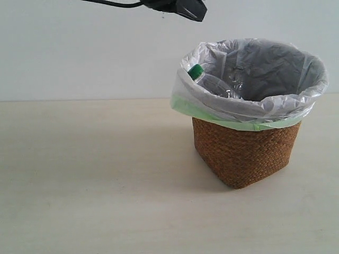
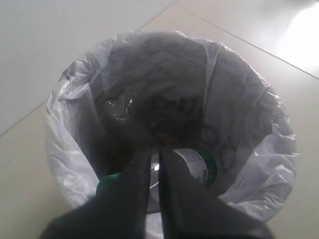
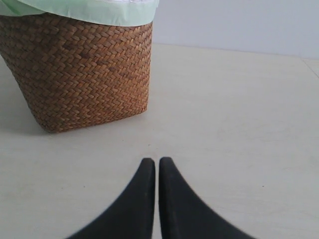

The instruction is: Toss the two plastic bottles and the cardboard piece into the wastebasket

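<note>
The left claw (image 2: pixel 154 150) hangs over the mouth of the wastebasket (image 2: pixel 60 144), its fingers all but together and holding nothing. Beneath it the green-capped bottle (image 2: pixel 197 164) lies inside the bag, cap up near the rim. A glint deeper down may be the second bottle (image 2: pixel 119 105), but it is too dark to tell. The right claw (image 3: pixel 153 162), fingers pressed together and empty, sits low over the table (image 3: pixel 239 124) beside the wastebasket.

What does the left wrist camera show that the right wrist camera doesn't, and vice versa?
Only the left wrist view: the bag-lined inside of the wastebasket, with a green-capped bottle lying in it below the left gripper. Only the right wrist view: the woven outer wall, the bag's pale green edge and the right gripper. Both: the wastebasket on the pale table, and a shut, empty gripper.
</note>
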